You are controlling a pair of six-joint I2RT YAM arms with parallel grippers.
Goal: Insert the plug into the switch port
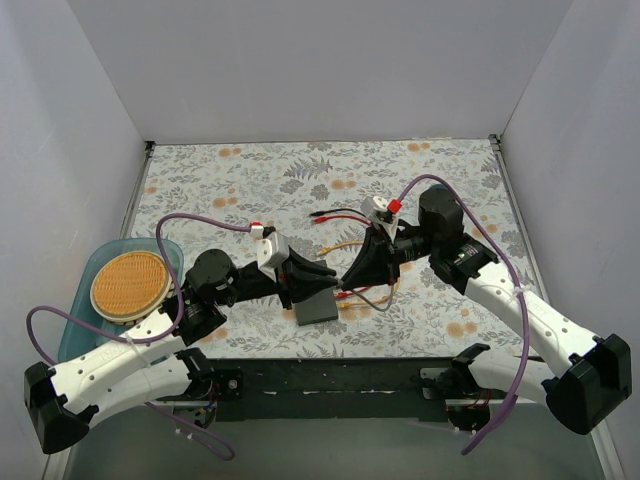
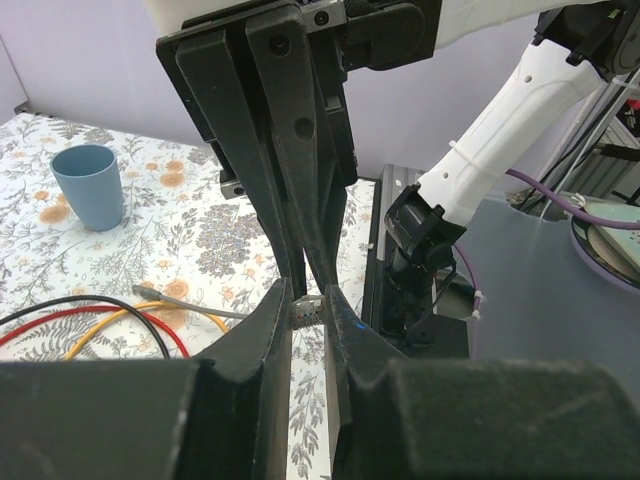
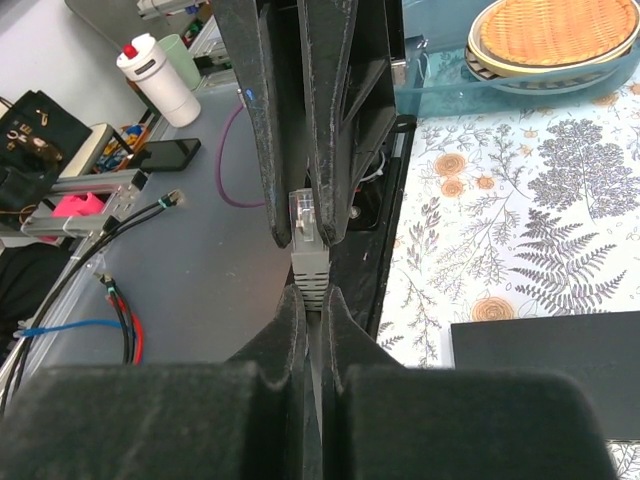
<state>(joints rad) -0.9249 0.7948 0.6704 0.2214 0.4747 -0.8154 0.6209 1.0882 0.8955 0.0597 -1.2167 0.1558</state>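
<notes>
From where I stand, the job is at its midpoint at best. The plug (image 3: 308,255) is off the counter (image 1: 250,180) and in the air, but nowhere near seated.

The right end effector (image 3: 312,300) is pressed together on the plug's grey boot, with the clear head pointing away from its wrist. The left end effector (image 2: 307,300) meets it nose to nose. Its fingers (image 3: 330,150) sit close on either side of that clear head. I cannot tell whether they actually squeeze it or only bracket it. It reads to me as a handover or a regrip rather than an approach to the socket.

The switch box (image 1: 316,308) lies flat on the counter, just toward the arm bases from where the two end effectors meet. In the right wrist view its plain black top (image 3: 560,370) sits low and off to one side, apart from the plug. No port face shows in any view, so I cannot say which port is meant or which side it opens on.

What is left, as I judge it:
- settle who carries the plug
- turn its head toward the port side of the box
- line it up and push it home

Loose cables (image 2: 120,335) lie on the flowered counter nearby.
</notes>
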